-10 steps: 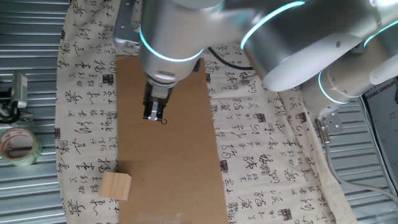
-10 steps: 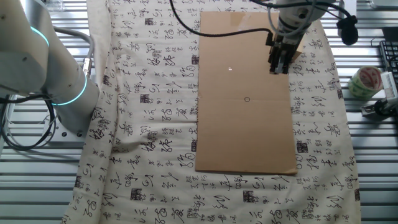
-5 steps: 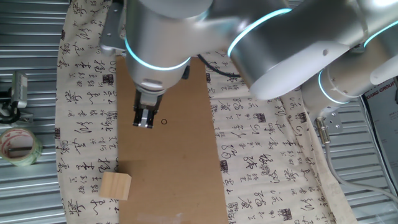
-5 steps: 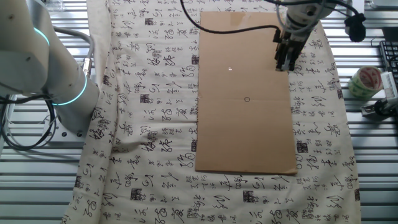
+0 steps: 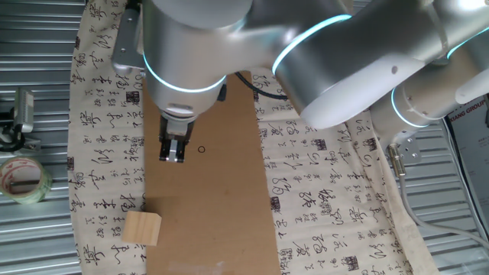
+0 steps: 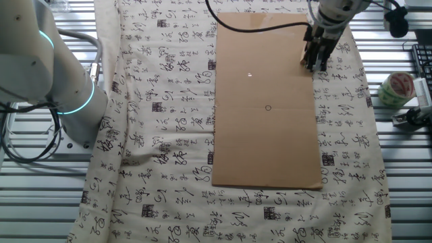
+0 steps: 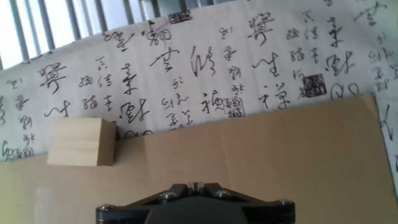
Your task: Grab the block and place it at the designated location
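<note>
One block [image 5: 142,228] sitting at the cardboard sheet's [image 5: 221,221] edge, half on the printed cloth [image 5: 99,153], untouched. Gripper [image 5: 173,156] hovering above the cardboard, fingers drawn nearly together, holding nothing. One pen-drawn ring [image 5: 201,149] lying just right of the fingertips. One tape roll [image 5: 21,180] resting far left.

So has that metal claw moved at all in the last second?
Yes. The gripper has slid off the small black ring, toward the wooden block.

You see a brown cardboard sheet [image 5: 210,191] lying on a calligraphy-printed cloth [image 6: 162,101] over the slatted metal tabletop [image 5: 34,229], a tape roll [image 5: 23,179] off to one side.
</note>
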Action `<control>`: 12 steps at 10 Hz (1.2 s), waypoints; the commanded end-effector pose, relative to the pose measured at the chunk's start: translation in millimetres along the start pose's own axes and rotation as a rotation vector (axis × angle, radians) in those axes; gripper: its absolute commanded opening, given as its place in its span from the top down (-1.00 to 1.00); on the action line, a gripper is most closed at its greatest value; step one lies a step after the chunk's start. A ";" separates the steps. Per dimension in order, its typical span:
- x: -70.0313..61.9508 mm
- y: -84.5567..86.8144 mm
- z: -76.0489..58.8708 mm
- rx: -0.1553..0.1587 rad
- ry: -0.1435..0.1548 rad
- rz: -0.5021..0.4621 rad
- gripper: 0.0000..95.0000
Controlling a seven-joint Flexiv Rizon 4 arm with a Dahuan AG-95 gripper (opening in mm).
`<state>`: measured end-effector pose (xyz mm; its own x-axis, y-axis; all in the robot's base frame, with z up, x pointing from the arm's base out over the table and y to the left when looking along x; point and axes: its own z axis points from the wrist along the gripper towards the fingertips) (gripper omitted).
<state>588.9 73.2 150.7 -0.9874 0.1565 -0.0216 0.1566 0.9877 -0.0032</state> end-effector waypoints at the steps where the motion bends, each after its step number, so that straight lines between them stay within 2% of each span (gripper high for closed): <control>1: 0.3 2.5 3.4 0.002 -0.011 -0.042 1.00; 3: -2.3 7.1 5.8 0.004 -0.014 -0.032 1.00; 6: -2.5 5.6 16.3 0.000 -0.038 -0.031 1.00; 12: -1.8 2.2 33.7 0.002 -0.038 -0.014 1.00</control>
<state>593.4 75.2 115.1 -0.9881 0.1427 -0.0579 0.1433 0.9897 -0.0069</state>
